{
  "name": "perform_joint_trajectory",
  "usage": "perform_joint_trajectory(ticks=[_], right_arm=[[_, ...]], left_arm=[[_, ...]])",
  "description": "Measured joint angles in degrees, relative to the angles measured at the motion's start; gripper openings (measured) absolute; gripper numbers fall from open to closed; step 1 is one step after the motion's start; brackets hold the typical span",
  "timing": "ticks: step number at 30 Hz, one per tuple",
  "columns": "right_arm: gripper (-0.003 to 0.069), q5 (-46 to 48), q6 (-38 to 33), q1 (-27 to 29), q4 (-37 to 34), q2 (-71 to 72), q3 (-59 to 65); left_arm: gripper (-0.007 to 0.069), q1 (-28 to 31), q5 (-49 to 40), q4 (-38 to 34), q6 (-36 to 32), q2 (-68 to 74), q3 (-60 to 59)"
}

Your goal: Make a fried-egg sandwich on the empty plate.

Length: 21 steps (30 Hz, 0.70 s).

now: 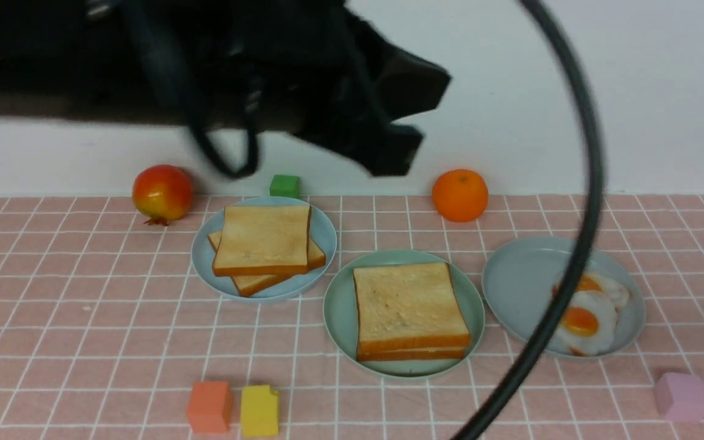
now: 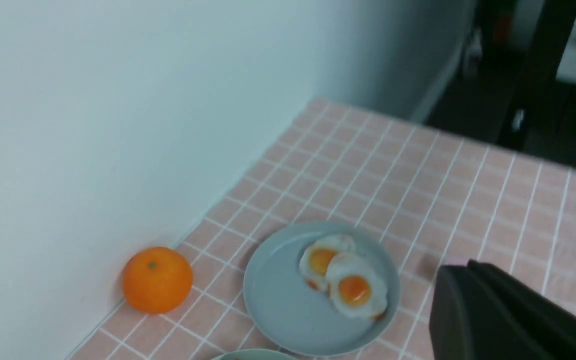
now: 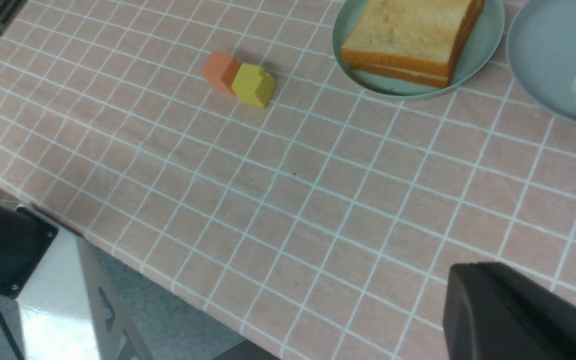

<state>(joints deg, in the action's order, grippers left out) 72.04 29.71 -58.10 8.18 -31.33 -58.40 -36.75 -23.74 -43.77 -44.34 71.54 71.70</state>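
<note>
The mint-green plate (image 1: 341, 305) sits mid-table and carries two stacked toast slices (image 1: 406, 305); a thin pale layer shows between their crusts (image 3: 408, 67). Two fried eggs (image 1: 590, 308) lie on the pale blue-grey plate (image 1: 517, 275) to its right, and they also show in the left wrist view (image 2: 353, 290). Two more toast slices (image 1: 263, 241) rest on the blue plate (image 1: 324, 235) at the left. My left gripper (image 2: 455, 270) is shut and empty. It hangs high over the table as a dark blur (image 1: 388, 153). My right gripper (image 3: 473, 270) is shut and empty above bare cloth near the front edge.
A red fruit (image 1: 161, 192), a green cube (image 1: 284, 185) and an orange (image 1: 459, 194) stand along the back wall. Orange (image 1: 209, 406) and yellow (image 1: 260, 410) blocks lie at the front, a pink block (image 1: 682, 396) at the front right. A black cable (image 1: 581, 244) crosses the egg plate.
</note>
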Motion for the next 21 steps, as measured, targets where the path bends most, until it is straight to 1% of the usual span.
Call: perform_joint_trajectory(ticks=[2, 4, 6, 7, 9, 11, 13, 15, 16, 17, 18, 19, 21], right_arm=[[0.0017, 0.00, 0.02, 0.00, -0.44, 0.00, 0.00], [0.0010, 0.00, 0.14, 0.00, -0.57, 0.00, 0.00], [0.0004, 0.00, 0.17, 0.00, -0.70, 0.00, 0.00], [0.0004, 0.00, 0.17, 0.00, -0.70, 0.00, 0.00], [0.0004, 0.00, 0.17, 0.00, -0.75, 0.00, 0.00], [0.0004, 0.00, 0.17, 0.00, -0.75, 0.00, 0.00], [0.0004, 0.00, 0.17, 0.00, -0.63, 0.00, 0.00], [0.0006, 0.00, 0.17, 0.00, -0.63, 0.00, 0.00], [0.0006, 0.00, 0.17, 0.00, -0.63, 0.00, 0.00], [0.0007, 0.00, 0.17, 0.00, -0.63, 0.00, 0.00], [0.0008, 0.00, 0.17, 0.00, -0.61, 0.00, 0.00], [0.0008, 0.00, 0.17, 0.00, -0.61, 0.00, 0.00], [0.0010, 0.00, 0.17, 0.00, -0.54, 0.00, 0.00]], left_arm=[[0.0012, -0.06, 5.19, -5.04, -2.97, -6.11, -6.85], [0.0012, -0.06, 8.08, -9.49, -6.47, -11.39, -12.90], [0.0012, -0.06, 9.30, -14.27, -9.86, -18.77, -20.21], [0.0012, -0.06, 9.31, -14.64, -10.23, -19.49, -21.42], [0.0012, -0.06, 9.25, -18.46, -11.49, -28.84, -27.68], [0.0012, -0.06, 9.32, -19.56, -11.79, -32.99, -30.77], [0.0012, -0.06, 9.54, -20.55, -12.04, -44.44, -36.77], [0.0012, -0.06, 9.62, -20.75, -12.04, -48.02, -38.96], [0.0012, -0.06, 10.23, -20.94, -11.53, -53.34, -43.25], [0.0012, -0.06, 10.31, -20.94, -11.53, -53.82, -43.25], [0.0012, -0.06, 11.63, -21.01, -10.26, -57.11, -47.06], [0.0012, -0.06, 11.63, -21.01, -10.14, -57.11, -47.48], [0.0012, -0.06, 13.63, -21.07, -9.35, -58.97, -52.08]])
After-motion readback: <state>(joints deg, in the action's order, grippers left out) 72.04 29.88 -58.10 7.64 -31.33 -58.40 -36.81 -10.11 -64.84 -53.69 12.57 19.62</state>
